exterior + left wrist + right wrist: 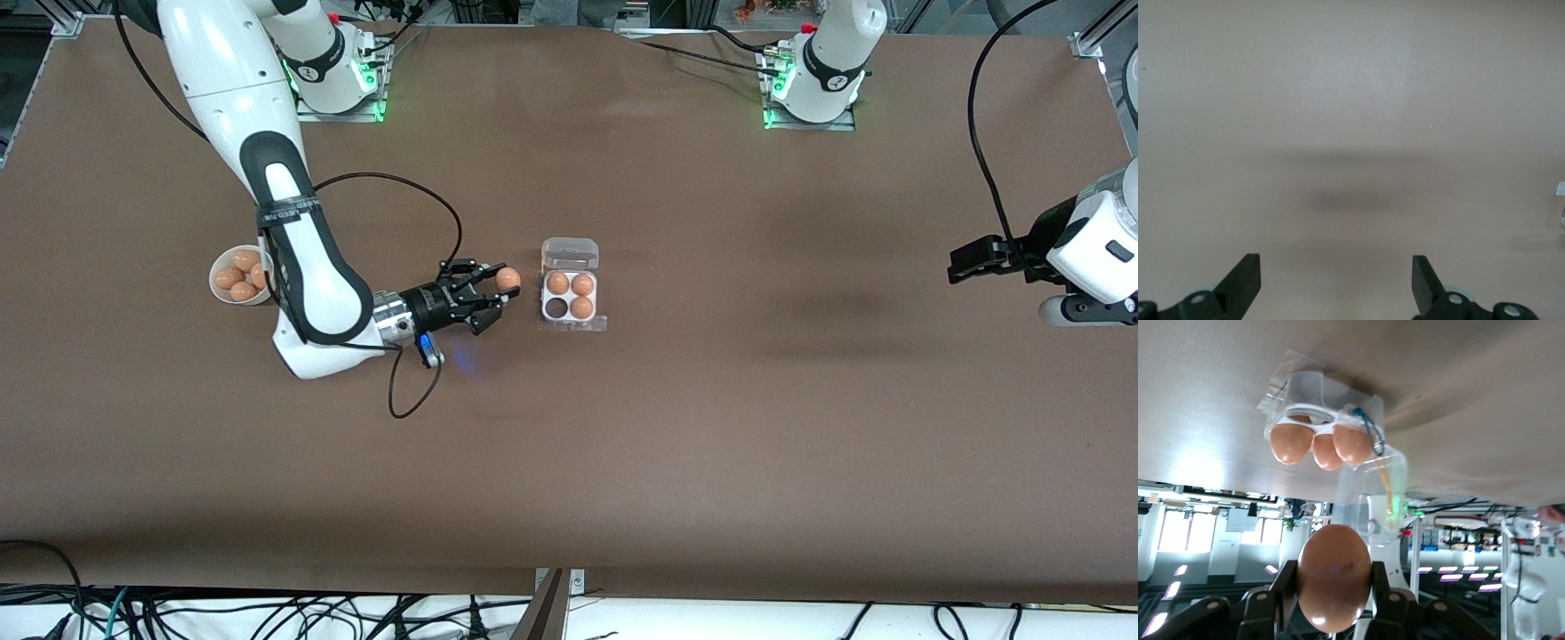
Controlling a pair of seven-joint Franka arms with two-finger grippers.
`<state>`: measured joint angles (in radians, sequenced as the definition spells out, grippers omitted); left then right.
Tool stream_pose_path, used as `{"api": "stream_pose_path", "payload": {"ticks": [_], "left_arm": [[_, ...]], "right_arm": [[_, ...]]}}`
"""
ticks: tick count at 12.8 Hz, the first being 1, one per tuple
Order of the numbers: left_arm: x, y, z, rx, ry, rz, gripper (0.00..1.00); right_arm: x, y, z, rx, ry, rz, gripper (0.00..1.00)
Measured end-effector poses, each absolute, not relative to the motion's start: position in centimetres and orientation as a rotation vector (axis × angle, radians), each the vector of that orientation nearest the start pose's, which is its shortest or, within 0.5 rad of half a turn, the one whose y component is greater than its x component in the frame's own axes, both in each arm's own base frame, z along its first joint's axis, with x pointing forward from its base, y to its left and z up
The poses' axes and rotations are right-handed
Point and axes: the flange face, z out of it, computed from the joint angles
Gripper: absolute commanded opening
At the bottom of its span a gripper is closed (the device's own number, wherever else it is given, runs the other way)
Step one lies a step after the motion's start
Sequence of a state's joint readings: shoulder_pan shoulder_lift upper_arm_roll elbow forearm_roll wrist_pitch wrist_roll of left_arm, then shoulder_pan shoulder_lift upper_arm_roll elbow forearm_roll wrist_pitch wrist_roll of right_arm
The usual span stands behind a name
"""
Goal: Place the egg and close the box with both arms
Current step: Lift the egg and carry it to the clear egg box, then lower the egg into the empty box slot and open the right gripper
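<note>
Right gripper (500, 296) clamped on the egg (508, 278), fingers pressed against both its sides, seen close in the right wrist view (1335, 587). Held in the air over bare table just beside the egg carton (570, 298), on the side toward the right arm's end, at about 9 o'clock from the carton in the front view. Right arm (267, 178) reaching down from its base at the top of that view.

Carton open, clear lid (570, 253) folded back at 12 o'clock from the whitish tray. Three eggs (571, 293) seated in three cells; fourth cell (557, 308) dark and vacant, the one nearest the front camera on the side toward the held egg. Same three eggs clustered in the right wrist view (1315, 443).

Round white bowl (238, 276) holding several more orange-brown eggs, at 9 o'clock from the gripper, partly hidden by the right arm.

Left gripper (978, 262) waiting well apart, over the left arm's end of the table, at 3 o'clock from the carton; fingers (1245, 277) spread wide with nothing between them.

Brown matte table (711, 427) throughout. Tangled cables (267, 618) along the near edge. Green lights glowing at both arm bases (338, 93).
</note>
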<state>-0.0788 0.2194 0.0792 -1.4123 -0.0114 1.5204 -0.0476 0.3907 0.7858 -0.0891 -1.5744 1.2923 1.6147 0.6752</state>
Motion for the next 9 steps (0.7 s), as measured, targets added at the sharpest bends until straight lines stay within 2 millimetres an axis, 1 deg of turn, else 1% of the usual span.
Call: {"api": "stream_pose_path", "payload": {"ticks": [3,6,7,9], "left_arm": [[61.3,-0.6,56.7,-3.127,-0.074,0.173,1.00],[61.3,-0.6,56.7,-3.127,-0.074,0.173,1.00],[61.3,-0.6,56.7,-3.127,-0.074,0.173,1.00],[61.3,-0.6,56.7,-3.127,-0.074,0.173,1.00]], "right_arm": [[58.8,32.6,17.7,-1.821,1.038,1.295,0.28],[58.1,35.1,16.3,-1.844,1.060,1.267,0.28],[57.9,35.5,15.8,-1.851,1.061,1.267,0.28],[57.8,35.6,14.8,-1.855,1.075,1.268,0.28]]}}
